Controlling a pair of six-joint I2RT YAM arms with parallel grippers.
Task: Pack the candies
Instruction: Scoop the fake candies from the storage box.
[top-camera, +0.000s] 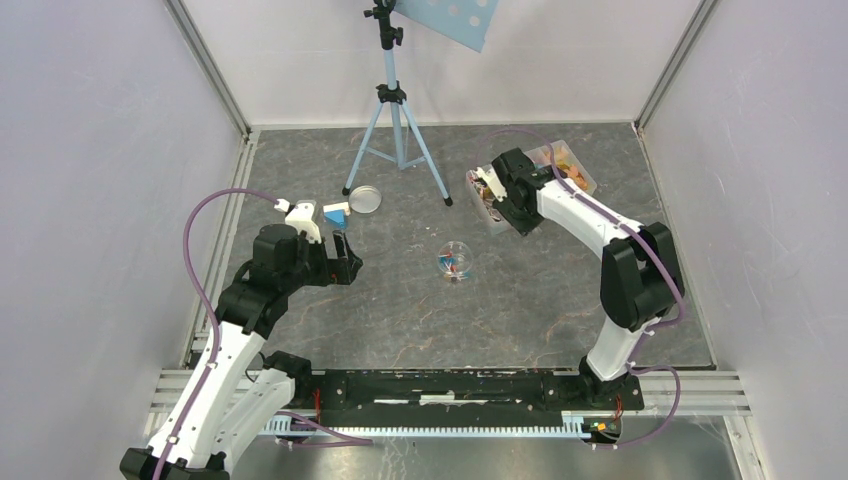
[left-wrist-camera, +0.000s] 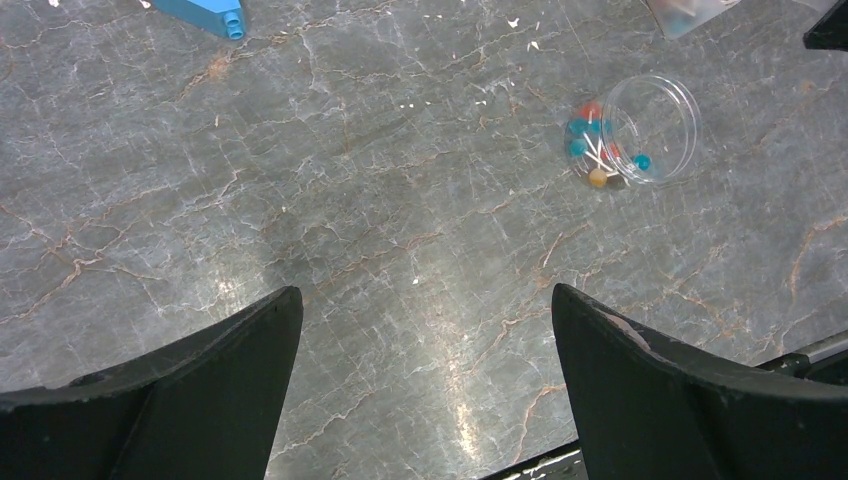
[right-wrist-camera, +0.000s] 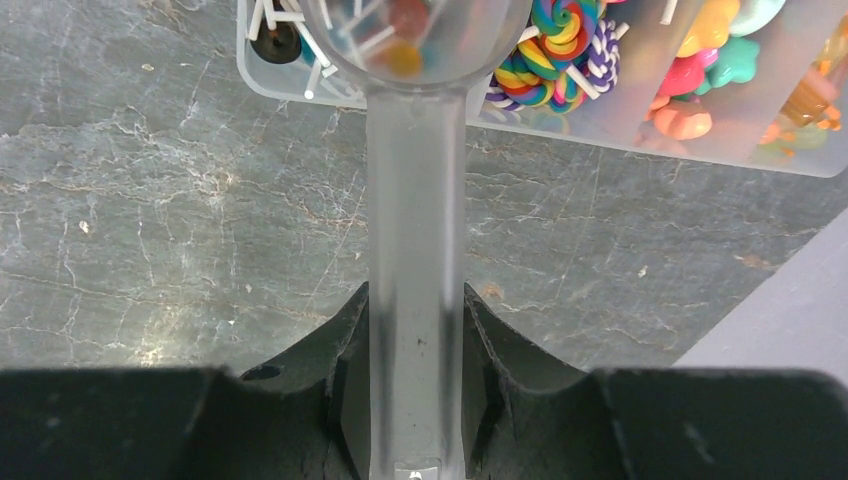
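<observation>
Upper right of the top view: right tool, clamped on the flat handle of a frosted scoop, at the left end of a clear divided box.

Right wrist view, top centre: the scoop bowl, holding seemingly a few candies (red and yellow blurs behind the plastic, white sticks beside them). Beyond the bowl, inside the box: rainbow swirls on sticks in one compartment, pink, orange and teal shapes in the next, further right.

Centre of the top view: a small clear jar on the grey marbled table, with blue, red and yellow candies on sticks inside.

Left of centre: left tool, fingers wide apart, nothing between them, hovering over bare table. Just above it in the frame: a blue-and-white block and a round lid lying flat.
</observation>
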